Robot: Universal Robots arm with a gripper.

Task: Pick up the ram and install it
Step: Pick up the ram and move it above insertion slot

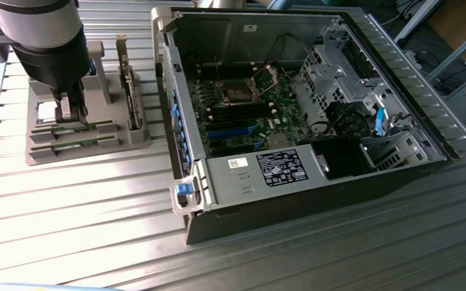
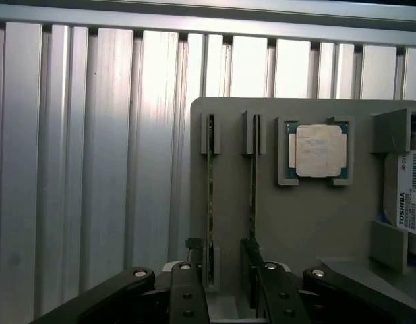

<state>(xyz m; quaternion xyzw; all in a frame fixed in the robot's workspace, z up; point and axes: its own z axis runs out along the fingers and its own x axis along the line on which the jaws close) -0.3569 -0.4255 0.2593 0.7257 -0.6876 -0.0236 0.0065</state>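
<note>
Two rams stand on edge in the slots of a grey fixture (image 2: 309,223). One ram (image 2: 210,196) runs in between my fingertips, and a second stick (image 2: 253,196) lies alongside under one finger (image 2: 251,251). My gripper (image 2: 221,253) is open, straddling the first ram's near end without holding anything. In the exterior view the gripper (image 1: 68,115) hangs low over the fixture (image 1: 95,145) at the left, just above the green ram (image 1: 77,128) strips. The open computer case (image 1: 298,103) with its motherboard (image 1: 245,109) lies to the exterior view's right.
The fixture also carries a CPU (image 2: 319,150), a hard drive (image 2: 406,196) and an upright card (image 1: 133,91) with a metal bracket. Everything rests on a ribbed aluminium table (image 1: 79,212). The case wall (image 1: 172,91) rises close beside the fixture.
</note>
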